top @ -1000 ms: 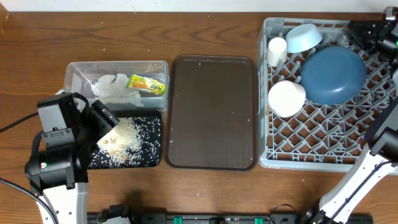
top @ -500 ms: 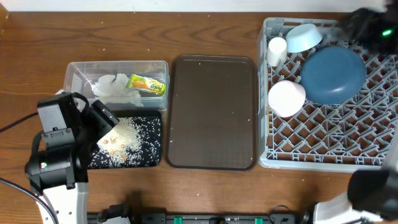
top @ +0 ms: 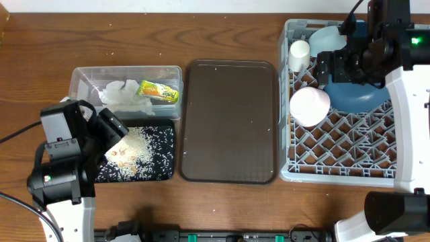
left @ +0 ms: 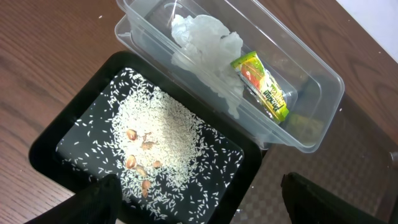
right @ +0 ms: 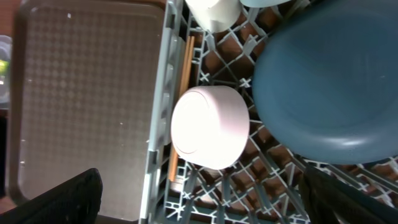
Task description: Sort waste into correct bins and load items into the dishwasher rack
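The dishwasher rack (top: 336, 144) has open lattice across its near half; its far half is occupied by the large dark blue bowl (top: 363, 99), pale pink-cream bowl (top: 310, 106), cream cup (top: 299, 54) and the right arm (top: 410, 101) above them. The brown serving tray (top: 230, 121) offers an unobstructed flat lane between rack and clear tub (top: 79, 79).

The rack (top: 336, 176) is grey latticework, the big bowl (right: 329, 87) dark blue.

The pale pink-cream bowl (right: 210, 127) sits upside down in the grey rack (right: 158, 112) — the large dark blue bowl (right: 329, 81) just beside it, wooden chopsticks (right: 186, 68) against the rack's wall.
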`<state>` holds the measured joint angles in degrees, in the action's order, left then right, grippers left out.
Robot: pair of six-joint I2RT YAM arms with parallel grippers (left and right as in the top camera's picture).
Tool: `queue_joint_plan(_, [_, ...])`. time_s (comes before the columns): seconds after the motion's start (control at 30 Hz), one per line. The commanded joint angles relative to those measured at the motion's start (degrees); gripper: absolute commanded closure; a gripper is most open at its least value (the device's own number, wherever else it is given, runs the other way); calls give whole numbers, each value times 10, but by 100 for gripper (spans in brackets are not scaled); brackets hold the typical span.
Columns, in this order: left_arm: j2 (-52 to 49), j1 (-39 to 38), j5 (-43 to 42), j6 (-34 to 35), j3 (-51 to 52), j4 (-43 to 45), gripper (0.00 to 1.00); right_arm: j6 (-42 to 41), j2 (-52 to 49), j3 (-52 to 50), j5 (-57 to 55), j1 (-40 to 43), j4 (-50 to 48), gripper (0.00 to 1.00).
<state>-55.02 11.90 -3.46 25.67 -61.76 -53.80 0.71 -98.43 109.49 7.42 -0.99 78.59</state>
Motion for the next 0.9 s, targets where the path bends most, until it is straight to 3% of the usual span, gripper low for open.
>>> queue_joint_plan(0.0, [-1,2,7,-3,-6,-2,15,11,-2,-2,-14,-9,1,1])
queue_joint_plan(0.63, [-1,2,7,-3,-6,-2,15,11,-1,-2,-16,-11,1,1])
queue_joint_plan(0.87, [-1,2,7,-3,-6,-2,15,11,120,-2,-16,-33,1,1])
